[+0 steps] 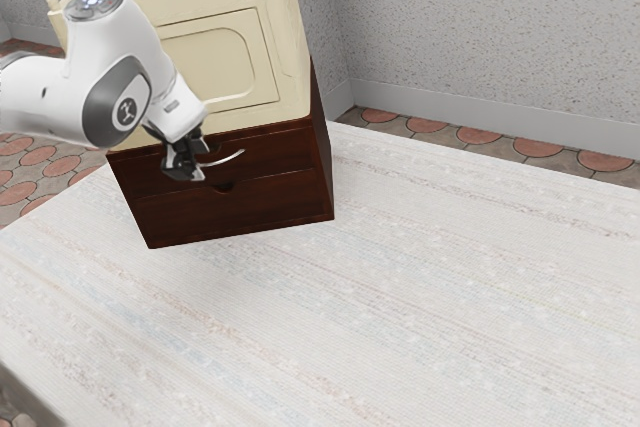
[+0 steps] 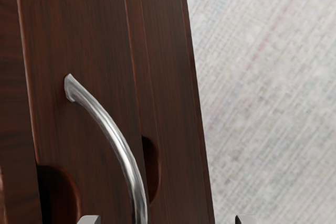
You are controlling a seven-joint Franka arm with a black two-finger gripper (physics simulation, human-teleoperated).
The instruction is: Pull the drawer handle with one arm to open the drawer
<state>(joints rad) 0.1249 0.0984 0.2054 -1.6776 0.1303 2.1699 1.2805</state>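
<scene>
The arm [image 1: 115, 97] enters from the exterior view's left and angles down toward the front of the cabinet [image 1: 322, 167], a posture that brings the hand [image 1: 187, 169] close to the drawer front. The hand is spread: its tips stand apart, one toward the cabinet's top and one toward its base, with the handle [image 2: 116, 136] passing between them and not pinched. This arrangement suits a bar running across the drawer, since closing would bring the tips onto it from above and below (the bar looks nearer the upper tip, so a small centring shift may help).

The handle is mounted on the upper drawer [image 1: 282, 148], its bow standing out from the wood, presumably to leave room for a grasp. The drawer front looks flush with the cabinet; the pull appears to remain to be done. Beneath it, the lower drawer [image 1: 270, 209] has a cut-out notch, likely a finger grip.

On top rests a cream case [image 1: 225, 62], whose weight probably helps to steady the cabinet during pulling. The cabinet stands at the far left of the bench [image 1: 400, 297], leaving the near side for the drawer's travel. A grip near one end of the bow could slip or twist.
</scene>
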